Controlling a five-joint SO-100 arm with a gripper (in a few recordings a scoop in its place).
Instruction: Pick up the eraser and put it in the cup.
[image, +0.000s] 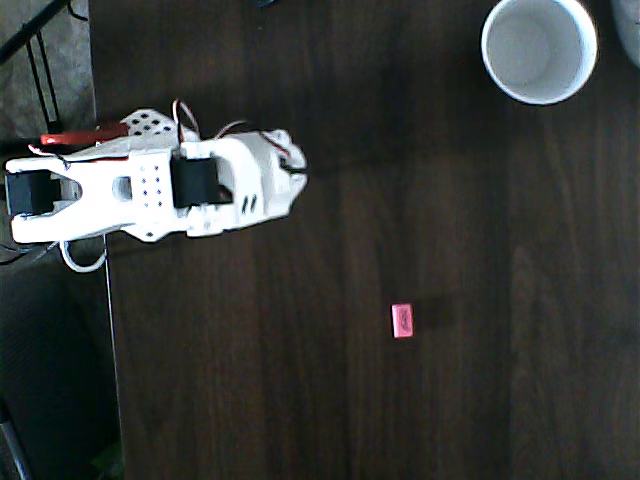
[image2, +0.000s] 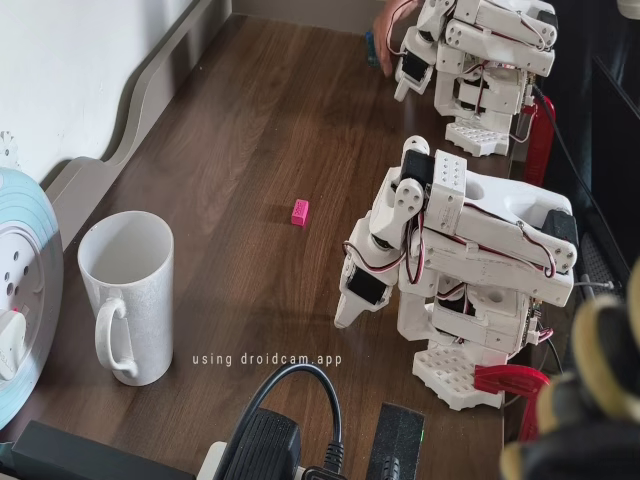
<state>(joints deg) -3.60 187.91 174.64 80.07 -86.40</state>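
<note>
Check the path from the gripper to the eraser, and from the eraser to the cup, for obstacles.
Nothing visible blocks either path. Bare dark table lies between the gripper and the eraser, and between the eraser and the cup.

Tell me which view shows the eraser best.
The overhead view: the eraser lies face-up on the bare table, its darker mark visible. The fixed view shows it smaller, at an angle, as a plain pink block.
</note>
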